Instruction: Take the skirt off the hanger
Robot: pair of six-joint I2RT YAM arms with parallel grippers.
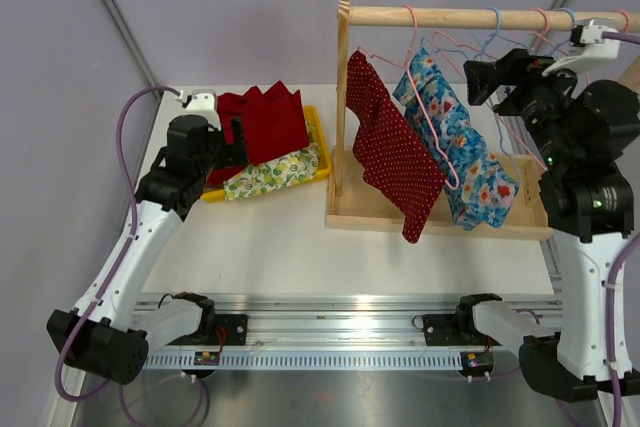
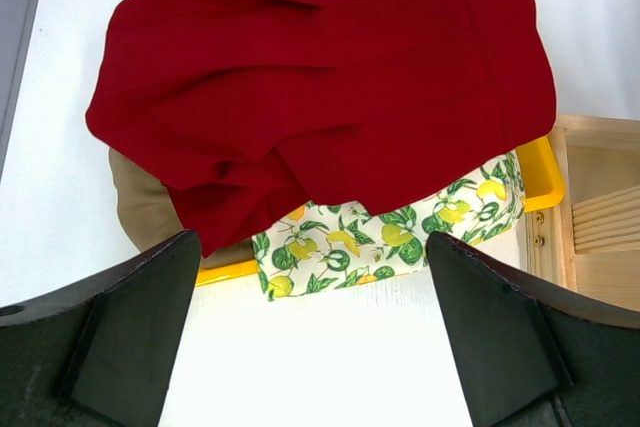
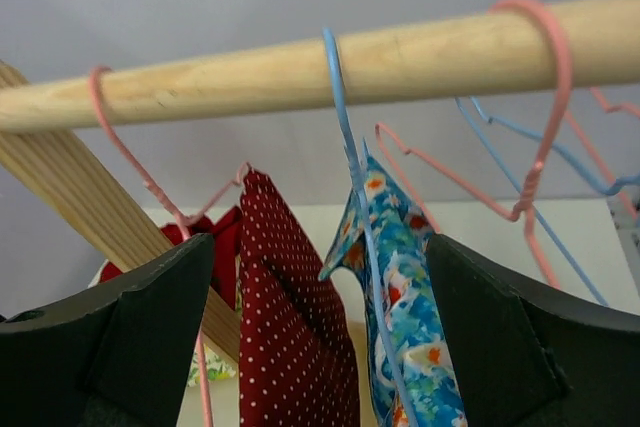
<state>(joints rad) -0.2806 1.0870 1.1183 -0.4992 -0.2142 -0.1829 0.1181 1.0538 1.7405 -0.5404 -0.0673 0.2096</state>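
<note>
Two skirts hang from the wooden rail. The dark red polka-dot skirt is on a pink hanger. The blue floral skirt hangs to its right, and a blue hanger wire runs down its front. My right gripper is up by the rail, just right of the floral skirt. It is open and holds nothing. In the right wrist view both skirts, polka-dot and floral, show beyond the open right gripper. My left gripper is open over the table by the tray.
A yellow tray at the back left holds a plain red garment, a lemon-print cloth and a tan cloth. Several bare pink and blue hangers crowd the rail's right end. The rack's wooden base lies under the skirts.
</note>
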